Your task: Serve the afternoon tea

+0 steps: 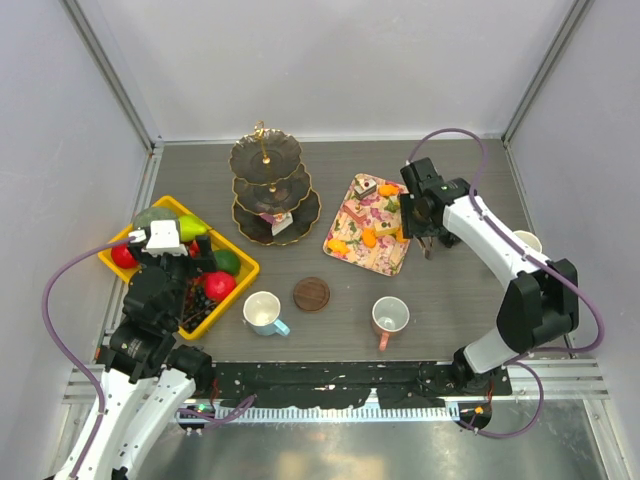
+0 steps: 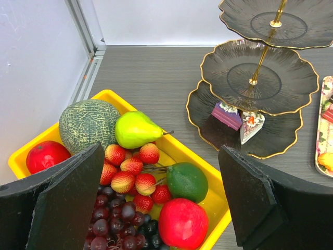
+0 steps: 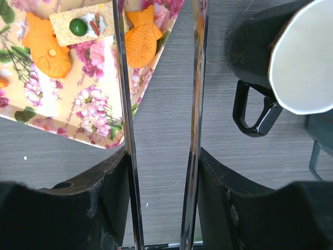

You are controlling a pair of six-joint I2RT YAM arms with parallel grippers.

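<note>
Right gripper (image 3: 161, 195) clamped on slim metal tongs (image 3: 121, 78); left gripper (image 2: 161, 198) gaped.
Tong tips needed to straddle the orange fish-shaped pastry (image 3: 141, 40) squarely.

Right of the right tool (image 3: 161, 156), black mug (image 3: 250, 52) cut by top and right edges, second mug (image 3: 322, 130) below it nearly all out of frame, metal tongs (image 3: 125, 104) tips beyond the top edge, fish-shaped pastry (image 3: 143, 44) partly behind one blade, red fruit (image 2: 44, 156) half hidden by a left tool (image 2: 161, 151) finger
</note>
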